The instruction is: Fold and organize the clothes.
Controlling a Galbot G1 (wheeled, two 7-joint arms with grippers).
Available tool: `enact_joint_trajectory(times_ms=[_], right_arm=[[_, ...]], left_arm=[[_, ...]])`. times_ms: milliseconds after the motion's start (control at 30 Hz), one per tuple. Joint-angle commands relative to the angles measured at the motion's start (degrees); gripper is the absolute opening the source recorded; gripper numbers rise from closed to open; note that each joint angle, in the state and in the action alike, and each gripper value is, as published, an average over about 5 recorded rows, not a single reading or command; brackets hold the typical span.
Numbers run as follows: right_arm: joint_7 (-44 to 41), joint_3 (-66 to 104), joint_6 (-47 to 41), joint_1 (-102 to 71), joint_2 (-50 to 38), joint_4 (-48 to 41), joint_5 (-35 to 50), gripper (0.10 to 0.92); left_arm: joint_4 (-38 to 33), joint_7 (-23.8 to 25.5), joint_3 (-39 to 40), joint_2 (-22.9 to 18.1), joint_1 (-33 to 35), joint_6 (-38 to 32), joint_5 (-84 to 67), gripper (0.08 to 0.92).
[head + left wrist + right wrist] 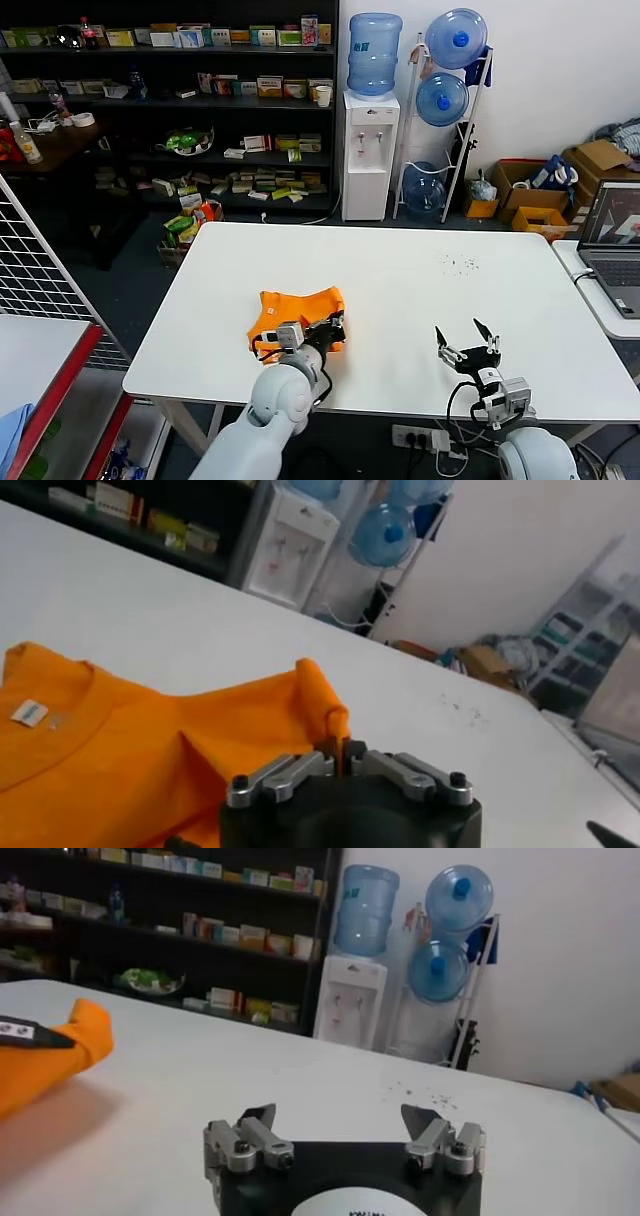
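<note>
Left gripper (343,763) clenched on T-shirt (120,750) fold, limp, light, best held by edges; right gripper (468,347) released, well apart.

orange T-shirt (298,310) | bunched, partly folded, collar label showing | on the white table, around eight o'clock from its centre

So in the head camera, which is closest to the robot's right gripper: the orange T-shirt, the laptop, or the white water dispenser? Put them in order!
Measured from the right gripper, which is open near the table's front edge:
1. Orange T-shirt, on the table toward the robot's left, held by the left gripper.
2. Laptop, off to the right on the neighbouring table.
3. White water dispenser, far back by the wall.
</note>
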Motion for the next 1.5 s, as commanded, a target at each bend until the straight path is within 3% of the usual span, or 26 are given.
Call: enact_joint_trajectory(times_ms=[33, 333, 567, 700, 800, 1100, 1500], right_arm=[[-1.11, 1.59, -1.84, 0.44, 0.32, -0.38, -0.35, 0.823], [-5.16, 4.43, -2.01, 2.92, 4.35, -1.68, -2.95, 0.823], [-7.77, 6.7, -1.07, 5.15, 7.71, -3.7, -6.4, 0.823], [-9.15, 8.23, -1.08, 6.05, 9.6, -4.71, -9.3, 0.823], [-10.19, 9.08, -1.03, 6.32, 11.6, -5.15, -11.47, 0.823], [-10.94, 9.97, 0.15, 5.18, 14.78, -4.4, -13.6, 0.823], [-12.0, 7.74, 2.68, 3.36, 15.58, -3.26, -14.31, 0.823]], left_arm=[[2.73, 6.56, 1.89, -6.41, 1.28, -14.6, 5.16, 0.193], [-5.17, 14.19, -5.65, 10.82, 11.65, -22.97, 22.33, 0.453], [-6.66, 15.34, -14.91, 14.79, 18.33, -27.05, 34.79, 0.67], [-5.06, 16.35, -19.24, 14.5, 20.05, -27.72, 37.1, 0.78], [-3.98, 17.88, -22.42, 12.79, 20.71, -27.81, 40.0, 0.816], [-5.53, 18.2, -26.94, 9.14, 20.93, -25.92, 41.1, 0.823], [-6.95, 15.74, -26.16, 5.55, 20.69, -25.52, 41.08, 0.823]])
